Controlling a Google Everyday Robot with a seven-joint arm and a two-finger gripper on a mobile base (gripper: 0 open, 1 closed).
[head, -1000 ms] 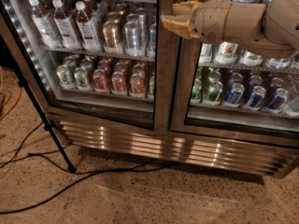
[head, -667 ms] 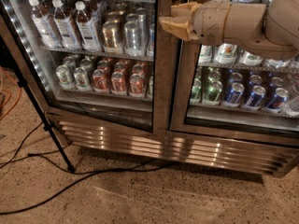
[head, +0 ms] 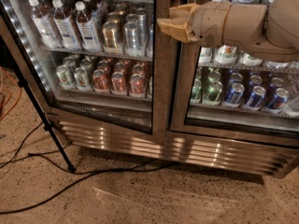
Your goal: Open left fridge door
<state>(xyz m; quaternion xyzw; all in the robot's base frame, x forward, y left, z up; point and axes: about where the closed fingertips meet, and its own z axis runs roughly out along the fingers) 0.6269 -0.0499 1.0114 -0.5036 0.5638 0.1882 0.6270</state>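
Left fridge door [head: 161,87]: seen mostly to the left of and below the gripper [head: 164,24], its right steel stile lying directly behind the gripper tip.
LED strip [head: 25,50]: set along the door's edge farthest left of the gripper.
Gripper: held high, pointed left, across the stile; contact cannot be told.
Gripper state: cannot be told.
Fridge [head: 187,153]: louvred grille well below the gripper.

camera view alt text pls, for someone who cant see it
A tan robot gripper hangs at upper centre, in front of the steel edge where the left fridge door meets the right door. The fridge shows shelves of bottles and cans behind glass, with black cables on the speckled floor below.
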